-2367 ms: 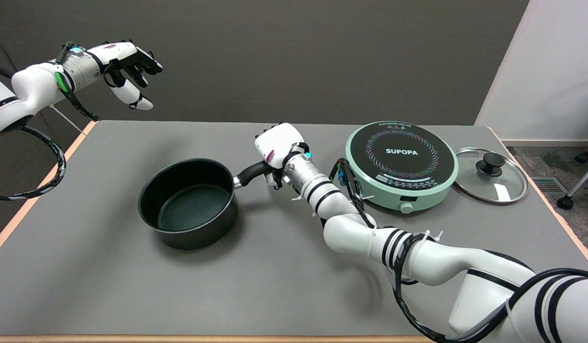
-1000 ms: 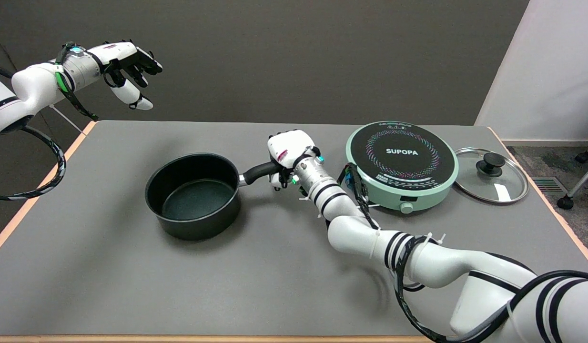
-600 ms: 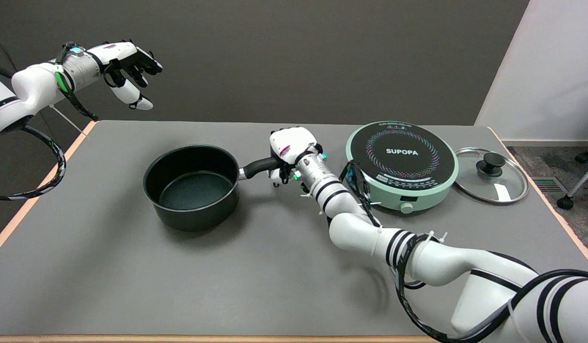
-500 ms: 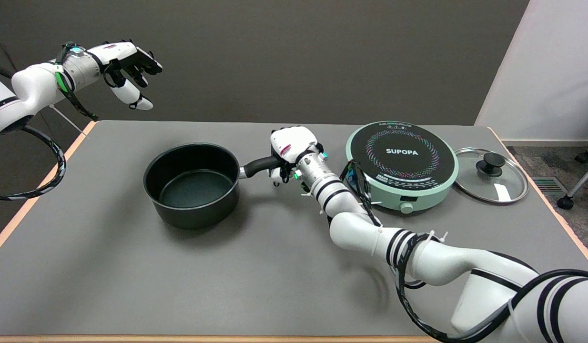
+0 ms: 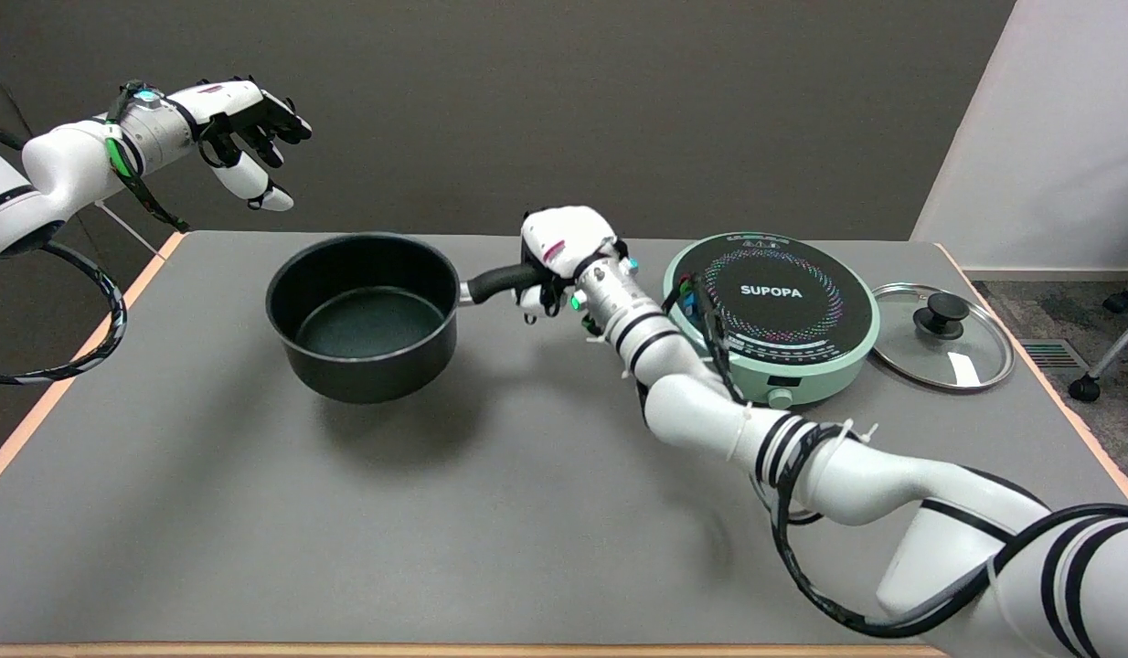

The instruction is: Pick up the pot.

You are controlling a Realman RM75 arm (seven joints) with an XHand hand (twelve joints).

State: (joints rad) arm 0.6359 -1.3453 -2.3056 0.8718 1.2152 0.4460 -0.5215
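pot handle [image 5: 500,281]: I lose its far end inside my right hand [image 5: 564,247].
fingers: mostly hidden behind the hand's back.
induction cooker [image 5: 771,315]: my forearm covers its left edge.
surface [image 5: 253,512]: cut off at the bottom edge.

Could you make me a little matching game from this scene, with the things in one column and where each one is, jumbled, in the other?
Things:
1. pot
2. glass lid
3. cooktop
4. right hand

Places or states:
A. lying flat at the table's far right edge
B. wrapped around a black handle
C. held up off the table, with its shadow below it
D. sitting between the lid and the working arm

Pairs: 1-C, 2-A, 3-D, 4-B
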